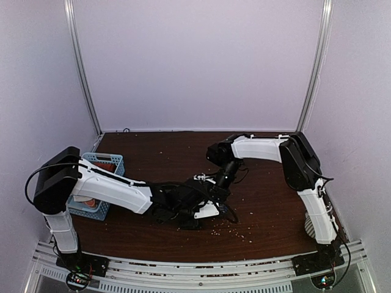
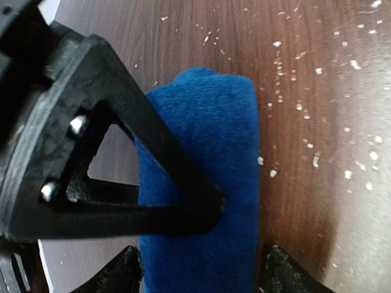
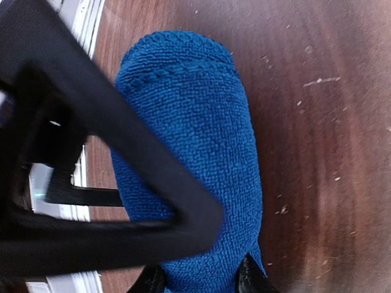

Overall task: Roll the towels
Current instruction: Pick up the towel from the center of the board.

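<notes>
While both arms reach toward the middle of the table (image 1: 269, 213), their grippers meet over one rolled towel (image 3: 189, 122). From its base at the near left corner, the left arm (image 1: 110, 186) stretches rightward, its white forearm lying low and almost flat. From the near right corner the right arm (image 1: 259, 148) climbs, bends at an elbow near the back, runs left, then dips its black wrist down to the centre. Seen from above, the towel is mostly hidden under the two wrists. Up close it is a plump royal blue cylinder of nubby terry cloth with a stitched band near one rounded end, lying on its side on the tabletop. Spread to either side of the roll, the left gripper (image 2: 201, 274) has one black fingertip against the cloth and the other just beside it. Squeezing one end of the roll, the right gripper (image 3: 198, 281) narrows the cloth between its tips. Dark reddish-brown wood grain covers the tabletop, dotted with pale crumbs (image 1: 229, 229). Near the left edge stands a light blue plastic basket (image 1: 101, 157) with lattice walls.
</notes>
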